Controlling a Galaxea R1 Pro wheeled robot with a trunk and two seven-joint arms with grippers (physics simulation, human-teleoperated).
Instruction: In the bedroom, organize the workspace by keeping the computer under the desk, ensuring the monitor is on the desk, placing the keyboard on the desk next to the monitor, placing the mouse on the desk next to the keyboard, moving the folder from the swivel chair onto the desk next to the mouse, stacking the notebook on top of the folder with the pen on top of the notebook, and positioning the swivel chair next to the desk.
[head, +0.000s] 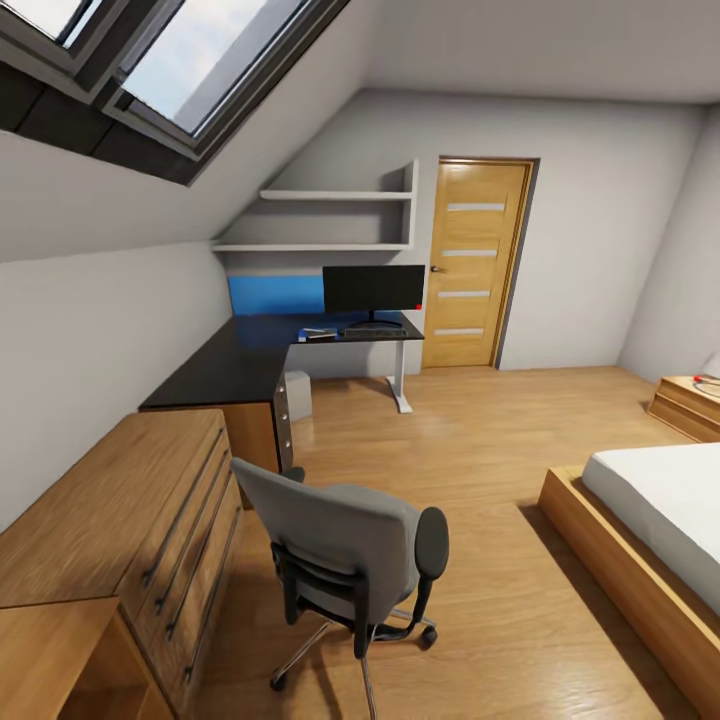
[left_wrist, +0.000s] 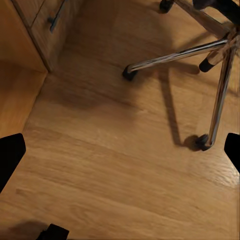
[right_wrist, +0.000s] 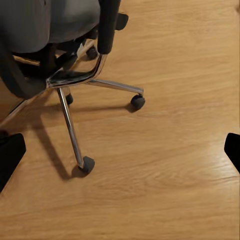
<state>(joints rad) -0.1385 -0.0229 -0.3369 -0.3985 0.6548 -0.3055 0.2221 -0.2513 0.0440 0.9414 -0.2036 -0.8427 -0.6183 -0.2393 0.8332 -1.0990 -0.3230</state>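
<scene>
Both sets of jaws stand wide and hold nothing.

Head view: the grey padded swivel chair (head: 345, 550) sits near, well apart from the long black L-shaped desk (head: 250, 360), which carries the black widescreen monitor (head: 373, 288).

Left wrist view: the left gripper (left_wrist: 120, 150) hangs over wood plank floor (left_wrist: 100, 160) beside the chair's chrome legs.

Right wrist view: the right gripper (right_wrist: 120, 150) faces the chair base.

Likely step: approaching the chair; whether the folder lies on the seat I cannot tell.

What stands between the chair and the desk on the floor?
Nothing visible does: bare wood floor lies between the chair and the desk. The wooden drawer chest stands beside that path, at its left.
</scene>
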